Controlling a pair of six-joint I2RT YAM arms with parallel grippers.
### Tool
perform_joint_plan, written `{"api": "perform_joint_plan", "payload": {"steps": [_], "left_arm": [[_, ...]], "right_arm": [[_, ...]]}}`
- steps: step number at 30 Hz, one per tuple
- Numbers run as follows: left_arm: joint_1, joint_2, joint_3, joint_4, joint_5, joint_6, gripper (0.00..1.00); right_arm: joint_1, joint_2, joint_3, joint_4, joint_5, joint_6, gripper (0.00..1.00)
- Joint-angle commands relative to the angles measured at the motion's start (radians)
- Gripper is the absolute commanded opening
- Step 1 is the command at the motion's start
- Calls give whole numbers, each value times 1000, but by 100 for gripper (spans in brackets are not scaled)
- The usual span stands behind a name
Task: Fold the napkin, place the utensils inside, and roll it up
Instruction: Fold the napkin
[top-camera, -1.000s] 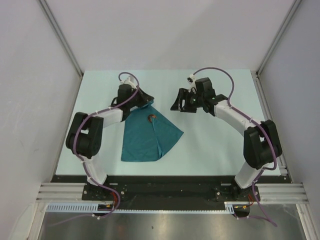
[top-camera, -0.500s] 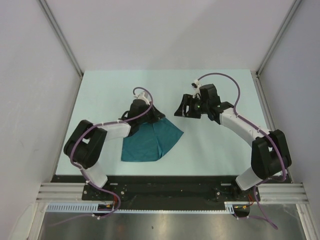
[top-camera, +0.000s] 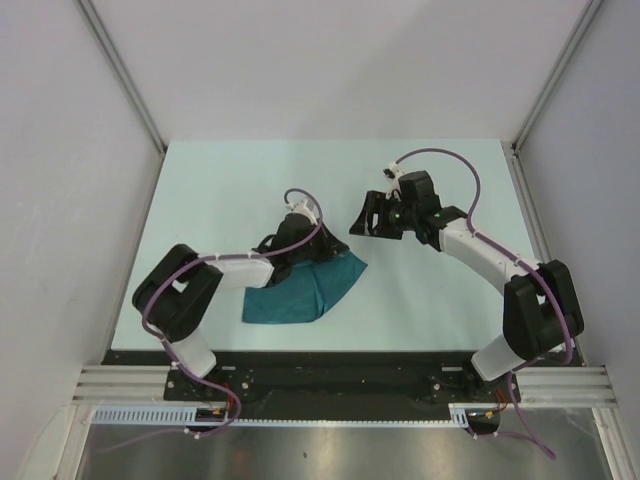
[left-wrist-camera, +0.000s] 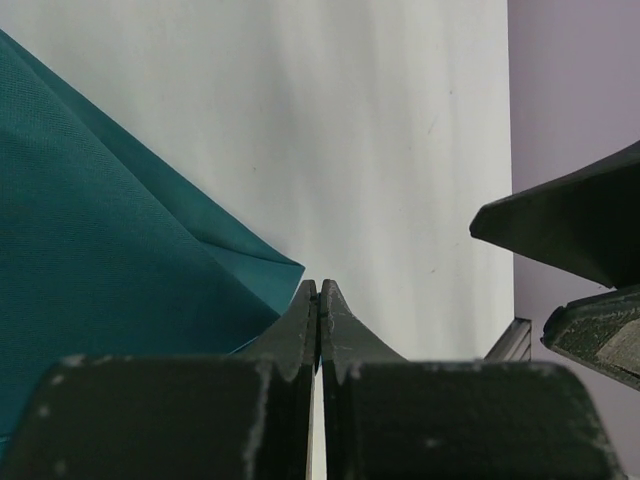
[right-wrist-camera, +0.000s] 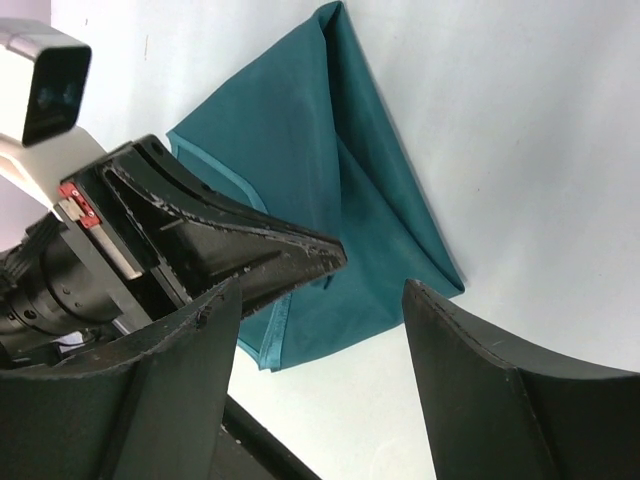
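Tabletop scene, seen from above and from both wrists. Teal, slightly shiny cloth napkin (top-camera: 292, 296) lies partly folded, its upper layer raised, on the pale white-green table (top-camera: 200, 200), left of centre, with one pointed corner toward the right. Black two-fingered left gripper (left-wrist-camera: 319, 296) hangs low over the napkin's far right edge, its fingers pressed together tip to tip. Cloth is pinched between them. Right gripper (top-camera: 368, 217) hovers above bare table near that corner, on its far side, fingers spread wide and holding nothing.
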Motion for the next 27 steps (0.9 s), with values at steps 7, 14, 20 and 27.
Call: {"api": "perform_joint_plan", "payload": {"steps": [7, 14, 20, 27], "left_arm": [[-54, 55, 23, 39, -2, -65, 0], [-73, 81, 62, 17, 10, -56, 0], [-86, 99, 97, -7, 30, -44, 25], [-119, 86, 140, -64, 28, 4, 67]], "right_arm": [[4, -37, -9, 28, 22, -15, 71], [-10, -40, -17, 24, 24, -23, 71], [-26, -33, -20, 22, 19, -34, 72], [-86, -47, -20, 10, 11, -58, 72]]}}
